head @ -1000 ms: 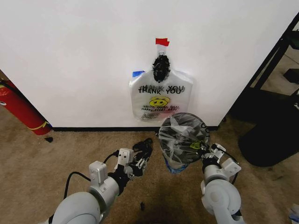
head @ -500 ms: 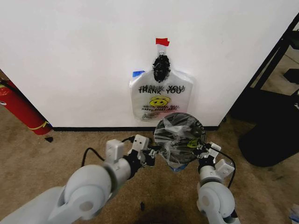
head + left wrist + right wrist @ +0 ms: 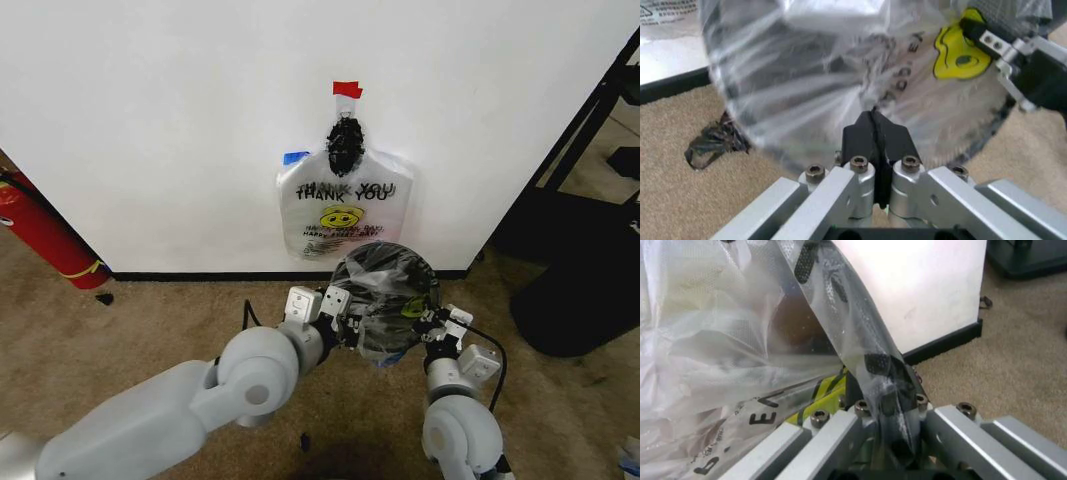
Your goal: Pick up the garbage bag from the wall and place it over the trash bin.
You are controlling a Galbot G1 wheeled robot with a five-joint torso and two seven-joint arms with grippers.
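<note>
Head view: the trash bin (image 3: 385, 300) stands on the carpet just out from the wall, with one garbage bag (image 3: 392, 285) draped across its mouth, and both grippers are right at it. The left gripper (image 3: 345, 318) sits against the bin's left side, its black fingers (image 3: 873, 137) pressed flat together with the plastic film just at their tips. The right gripper (image 3: 432, 322) is at the bin's right edge, jaws pinched on a fold of the bag (image 3: 867, 360). Count it up: one bin, two grippers, and a second bag (image 3: 343, 215) hanging on the wall (image 3: 180, 120) behind. Both arms reach forward and inward, left forearm angling in from lower left.
</note>
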